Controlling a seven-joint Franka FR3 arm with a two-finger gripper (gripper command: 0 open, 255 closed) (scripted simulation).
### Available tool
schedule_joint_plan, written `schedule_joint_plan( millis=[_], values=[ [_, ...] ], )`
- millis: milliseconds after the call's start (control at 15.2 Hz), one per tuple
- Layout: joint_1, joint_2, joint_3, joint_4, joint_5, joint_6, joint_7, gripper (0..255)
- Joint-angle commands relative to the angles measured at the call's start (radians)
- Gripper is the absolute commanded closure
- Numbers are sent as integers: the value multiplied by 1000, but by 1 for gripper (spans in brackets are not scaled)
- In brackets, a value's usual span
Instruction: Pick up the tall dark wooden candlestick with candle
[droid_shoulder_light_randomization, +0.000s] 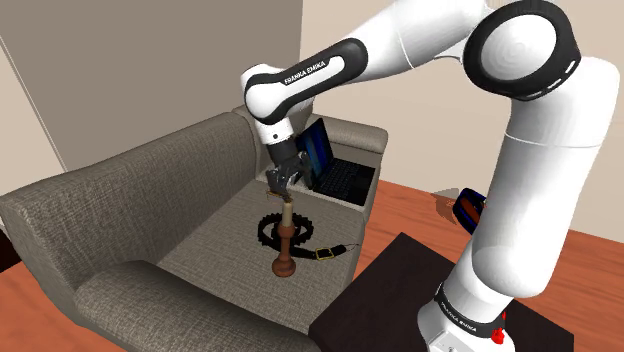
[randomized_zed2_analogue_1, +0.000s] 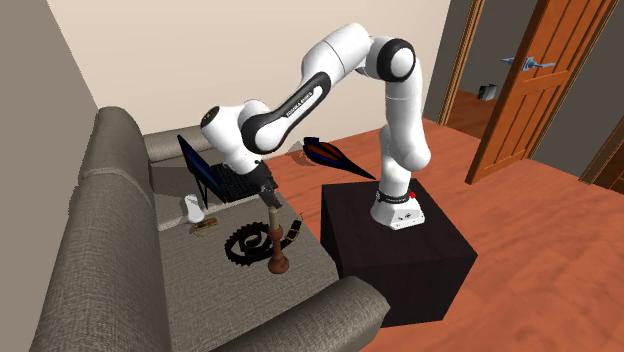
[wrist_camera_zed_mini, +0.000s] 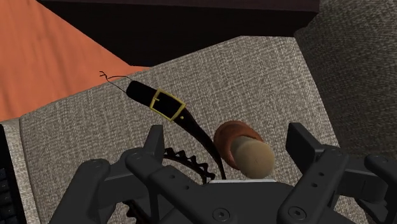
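white arm (droid_shoulder_light_randomization: 520, 150) reaches out, gripper (droid_shoulder_light_randomization: 283, 186) pointing down (fingers (wrist_camera_zed_mini: 299, 143) spread apart).

A black belt (wrist_camera_zed_mini: 167, 104) with a gold buckle lies coiled on the grey sofa (droid_shoulder_light_randomization: 120, 210) — open laptop (droid_shoulder_light_randomization: 330, 165) nearby.

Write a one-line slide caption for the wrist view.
Open tool straddles the upright candlestick on a grey sofa, beside a black belt.

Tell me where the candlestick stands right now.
The candlestick stands upright on the grey sofa seat, near the shoulder view's middle, beside the coiled black belt, with the open gripper at its top.
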Motion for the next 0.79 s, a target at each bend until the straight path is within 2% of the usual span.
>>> schedule_joint_plan(
  millis=[0, 396, 726],
  values=[
    [15, 104, 4, 69, -18, -23, 24, 0],
    [65, 381, -1, 268, -54, -103, 72, 0],
    [67, 420, -6, 259, -61, -55, 76, 0]
  ],
)
